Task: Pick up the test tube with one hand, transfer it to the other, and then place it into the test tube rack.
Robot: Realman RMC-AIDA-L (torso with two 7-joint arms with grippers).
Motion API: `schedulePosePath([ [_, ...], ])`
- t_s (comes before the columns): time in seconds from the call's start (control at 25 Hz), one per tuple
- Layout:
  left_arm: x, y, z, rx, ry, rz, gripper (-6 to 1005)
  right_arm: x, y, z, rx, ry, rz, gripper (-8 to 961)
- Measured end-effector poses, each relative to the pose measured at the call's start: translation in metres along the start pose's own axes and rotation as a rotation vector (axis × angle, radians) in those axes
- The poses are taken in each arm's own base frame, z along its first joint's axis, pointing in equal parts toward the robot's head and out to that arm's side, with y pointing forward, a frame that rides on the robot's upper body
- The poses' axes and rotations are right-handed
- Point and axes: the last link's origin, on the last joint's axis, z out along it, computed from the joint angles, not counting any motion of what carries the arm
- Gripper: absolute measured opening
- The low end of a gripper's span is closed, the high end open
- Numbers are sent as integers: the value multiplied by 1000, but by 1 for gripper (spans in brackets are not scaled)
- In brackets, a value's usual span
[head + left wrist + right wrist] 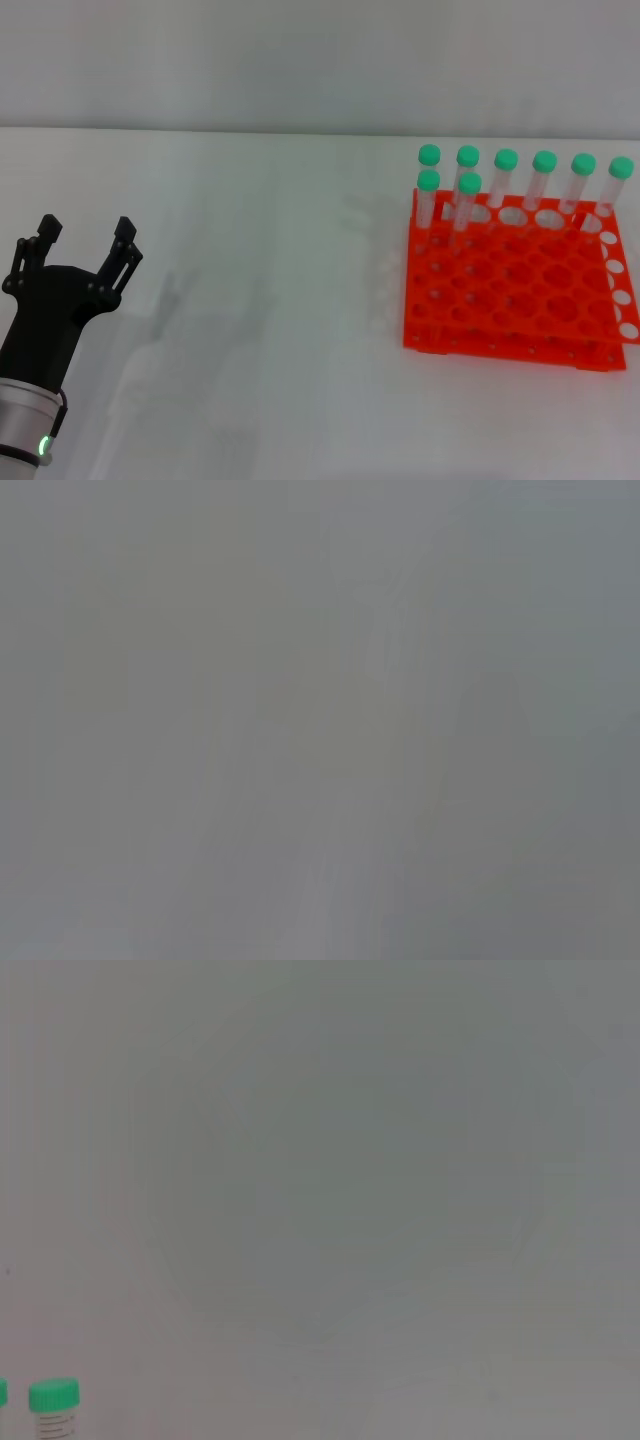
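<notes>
My left gripper [87,225] is at the left of the table in the head view, open and empty, fingers pointing away from me. The orange test tube rack [515,345] stands at the right. Several clear test tubes with mint-green caps [506,160] stand upright in its far rows. No tube lies loose on the table, and I cannot tell the task's tube from the others. Two green-capped tubes show at the edge of the right wrist view. My right gripper is out of view. The left wrist view shows only a grey surface.
The white table [270,300] stretches between my left gripper and the rack. A pale wall [300,60] rises behind the table's far edge.
</notes>
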Motion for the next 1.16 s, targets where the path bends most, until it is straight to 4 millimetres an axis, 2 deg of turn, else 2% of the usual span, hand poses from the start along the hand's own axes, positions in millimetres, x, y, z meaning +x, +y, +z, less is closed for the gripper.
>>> schedulePosePath([
  [1.16, -2, 0, -4, -4, -9, -11, 880, -1, 9, -8, -24, -37, 30, 874],
])
